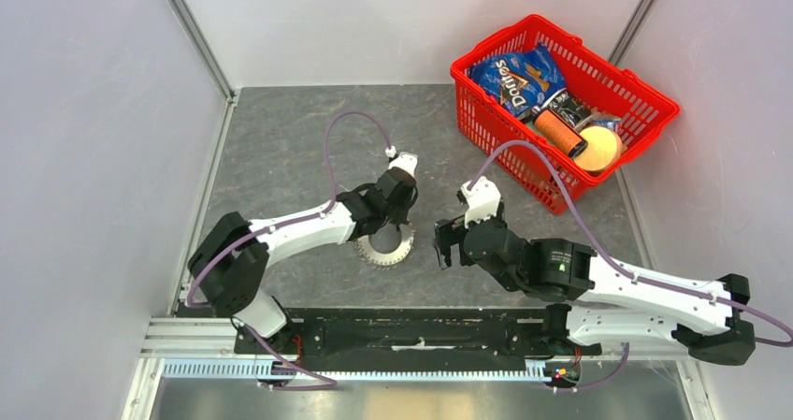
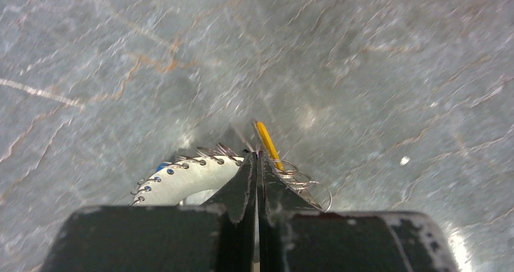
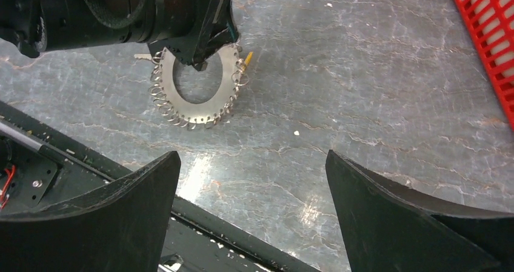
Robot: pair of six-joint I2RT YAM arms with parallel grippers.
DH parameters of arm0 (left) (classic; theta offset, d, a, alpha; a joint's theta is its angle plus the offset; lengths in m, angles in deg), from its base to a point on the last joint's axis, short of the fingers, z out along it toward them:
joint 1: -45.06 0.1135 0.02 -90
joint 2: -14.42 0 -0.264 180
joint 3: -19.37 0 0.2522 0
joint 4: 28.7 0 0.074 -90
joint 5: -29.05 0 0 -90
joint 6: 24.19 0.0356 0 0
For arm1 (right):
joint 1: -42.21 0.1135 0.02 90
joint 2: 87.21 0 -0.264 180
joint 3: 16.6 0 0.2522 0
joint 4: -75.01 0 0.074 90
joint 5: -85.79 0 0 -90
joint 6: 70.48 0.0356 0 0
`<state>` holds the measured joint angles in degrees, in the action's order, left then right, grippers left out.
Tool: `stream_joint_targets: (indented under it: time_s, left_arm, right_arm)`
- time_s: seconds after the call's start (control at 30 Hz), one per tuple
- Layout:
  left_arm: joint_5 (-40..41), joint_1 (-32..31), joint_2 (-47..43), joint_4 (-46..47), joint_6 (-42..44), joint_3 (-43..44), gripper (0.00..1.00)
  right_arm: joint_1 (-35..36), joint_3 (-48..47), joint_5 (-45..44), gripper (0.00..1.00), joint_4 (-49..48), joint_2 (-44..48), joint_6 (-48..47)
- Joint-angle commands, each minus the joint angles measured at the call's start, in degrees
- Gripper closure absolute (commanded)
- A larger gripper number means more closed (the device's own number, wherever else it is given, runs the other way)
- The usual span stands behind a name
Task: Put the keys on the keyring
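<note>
Nearest the bases, the right gripper [image 1: 447,244] is hanging with its jaws spread wide and nothing between them. Its own camera is showing two dark fingers [image 3: 97,217] far apart, framing the grey marbled table [image 3: 363,102]. Just to its left, the left gripper [image 1: 400,205] is pinching the far rim of the keyring [image 1: 386,248], which is lying between the two arms; whether it is resting on the table or raised a little, I cannot tell. The left wrist view is showing that gripper's fingers [image 2: 242,184] pressed together on the ring's flat metal edge. The yellow key [image 2: 267,142] is poking out just past the tips, and a speck of blue [image 2: 161,166] is peeking from the ring's left edge. The overhead view is too coarse to show either colour, while the right wrist view is catching the yellow key beside the left fingertips. Farthest back on the right, a red basket [image 1: 510,144] is holding a blue bag reading "Doritos" [image 1: 514,72], an orange cylinder [image 1: 559,132] and a yellow ball [image 1: 598,149].
</note>
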<state>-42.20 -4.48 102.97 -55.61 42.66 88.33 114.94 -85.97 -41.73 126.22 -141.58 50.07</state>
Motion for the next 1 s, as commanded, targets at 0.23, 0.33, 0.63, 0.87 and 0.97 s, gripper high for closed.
stream_joint_targets:
  time_s: [0.23,0.33,0.63,0.87,0.97]
  left_arm:
    - [-6.90,0.69,1.68,14.81,2.95,9.37,0.46]
    - [-9.37,0.67,-0.35,13.57,3.88,11.62,0.30]
    - [-10.34,0.67,-15.93,6.26,7.30,12.73,0.17]
    - [-9.77,0.68,-27.68,-2.26,9.45,10.30,0.15]
    - [-9.60,0.67,-32.47,-5.00,9.19,9.19,0.15]
  right_arm:
    - [-0.13,-2.52,-11.78,0.03,7.77,-5.07,9.15]
    - [-0.15,-5.09,-13.54,0.03,10.95,-8.48,11.07]
    - [-0.13,-12.00,-20.95,0.03,17.69,-13.75,12.24]
    - [-0.13,-12.45,-22.77,0.03,11.68,-13.35,5.46]
    - [-0.14,-14.86,-25.62,0.03,11.08,-13.06,3.42]
